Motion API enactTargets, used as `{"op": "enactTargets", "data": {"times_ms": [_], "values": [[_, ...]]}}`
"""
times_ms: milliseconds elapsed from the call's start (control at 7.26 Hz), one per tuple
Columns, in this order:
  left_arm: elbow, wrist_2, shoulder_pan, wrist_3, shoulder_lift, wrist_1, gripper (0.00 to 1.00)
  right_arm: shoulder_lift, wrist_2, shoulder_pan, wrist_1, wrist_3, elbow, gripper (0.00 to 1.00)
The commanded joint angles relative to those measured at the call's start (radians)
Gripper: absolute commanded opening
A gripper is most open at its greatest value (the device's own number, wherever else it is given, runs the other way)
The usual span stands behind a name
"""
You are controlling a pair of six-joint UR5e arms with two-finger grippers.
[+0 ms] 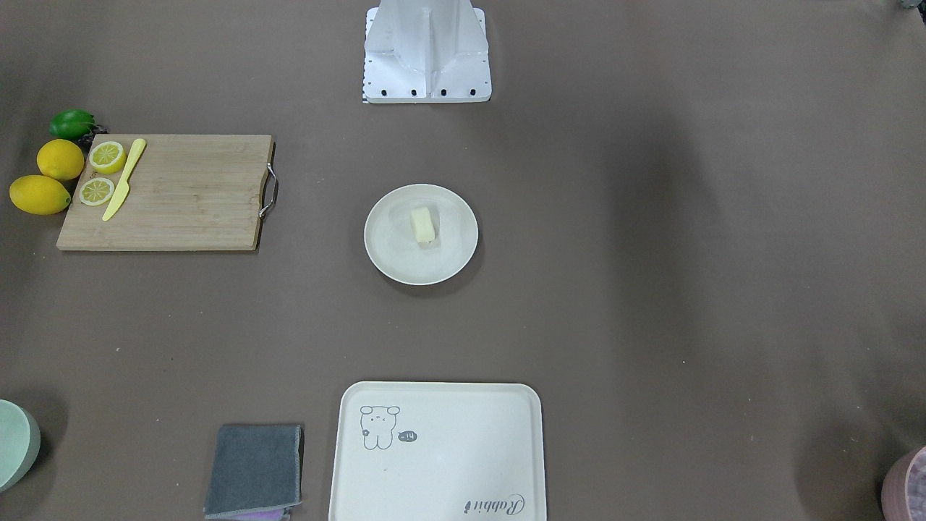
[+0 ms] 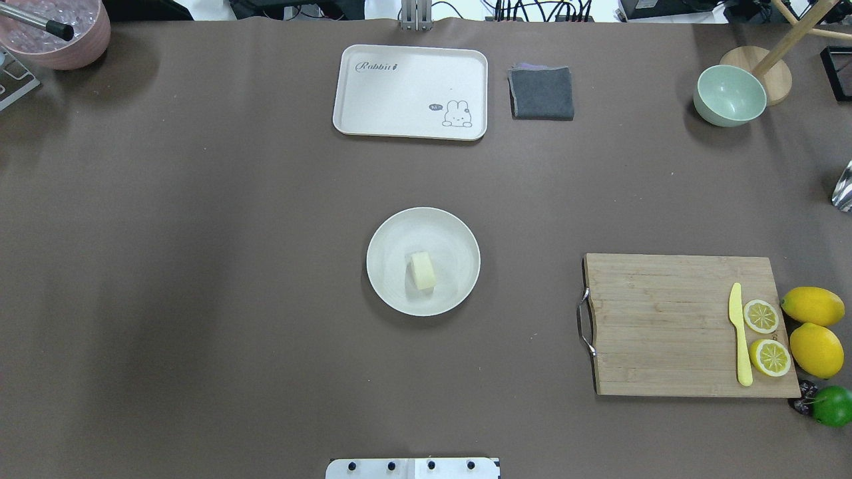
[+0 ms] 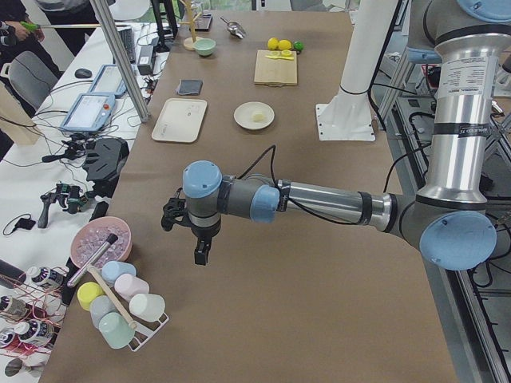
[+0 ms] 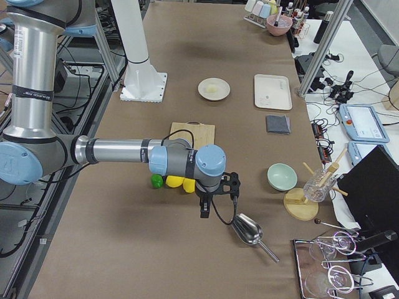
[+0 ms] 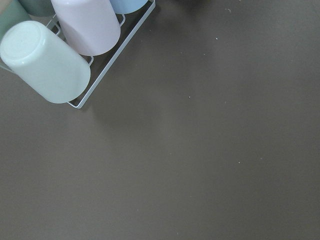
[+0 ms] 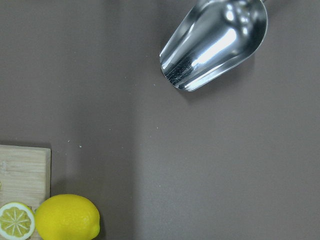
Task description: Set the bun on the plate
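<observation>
The pale cream-yellow bun lies on the round off-white plate at the table's middle, a little off the plate's centre. Neither gripper is near it. My left gripper hangs over bare table at the robot's left end, beside a cup rack; it shows only in the left side view, so I cannot tell whether it is open or shut. My right gripper hangs at the opposite end next to a metal scoop, seen only in the right side view, its state unreadable too.
A cream tray and a folded grey cloth lie on the far side. A wooden cutting board carries lemon slices and a yellow knife, with whole lemons and a lime beside it. A green bowl, metal scoop and cup rack stand near the ends.
</observation>
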Motion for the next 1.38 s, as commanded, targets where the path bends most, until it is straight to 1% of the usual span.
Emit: {"op": "enactTargets", "data": {"times_ms": [0, 1239], "values": [[0.000, 0.002, 0.000, -0.002, -0.009, 0.000, 0.98, 0.001, 0.000, 0.007, 0.006, 0.005, 0.009, 1.00], [0.006, 0.008, 0.002, 0.000, -0.007, 0.000, 0.98, 0.030, 0.000, 0.007, 0.006, 0.009, 0.000, 1.00]]}}
